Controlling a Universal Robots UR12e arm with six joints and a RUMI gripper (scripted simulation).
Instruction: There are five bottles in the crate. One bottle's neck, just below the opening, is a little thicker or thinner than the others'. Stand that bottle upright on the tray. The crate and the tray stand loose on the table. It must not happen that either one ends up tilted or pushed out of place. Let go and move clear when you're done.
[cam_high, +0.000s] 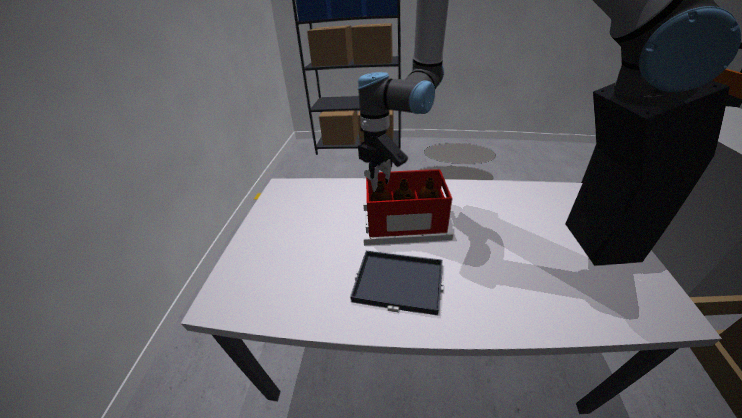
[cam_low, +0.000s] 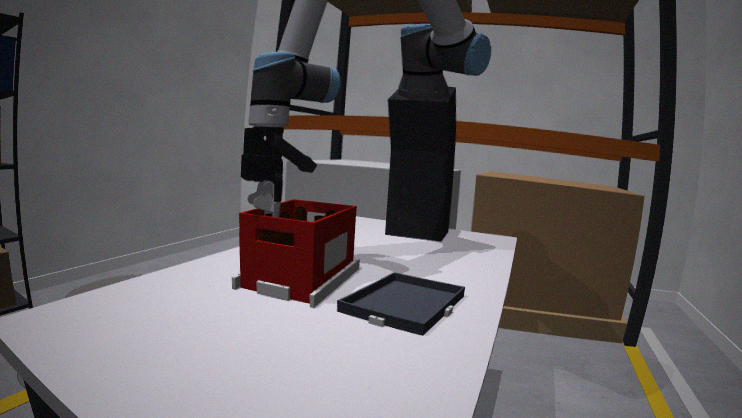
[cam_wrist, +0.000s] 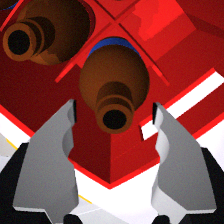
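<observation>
The red crate (cam_high: 376, 220) (cam_low: 277, 267) stands on the table with brown bottles upright inside; three necks show in the top view. My gripper (cam_high: 381, 183) (cam_low: 272, 211) (cam_wrist: 114, 102) points down into the crate's left end. Its jaws are open, one on each side of the neck of the corner bottle (cam_wrist: 114, 80), with a gap on both sides. A second bottle (cam_wrist: 62, 30) stands at the upper left in the wrist view. Other bottles are partly hidden by walls and dividers. I cannot tell which neck differs. The dark tray (cam_high: 399, 280) (cam_low: 407, 301) holds nothing.
Low grey strips (cam_high: 410, 239) (cam_low: 334, 284) stand along the foot of the crate. Small grey blocks (cam_high: 393, 308) (cam_low: 376, 320) sit against the tray's edges. The crate's walls and inner dividers (cam_wrist: 107, 25) rise close around the jaws and bottles. The black robot pedestal (cam_high: 638, 176) (cam_low: 420, 166) stands beyond.
</observation>
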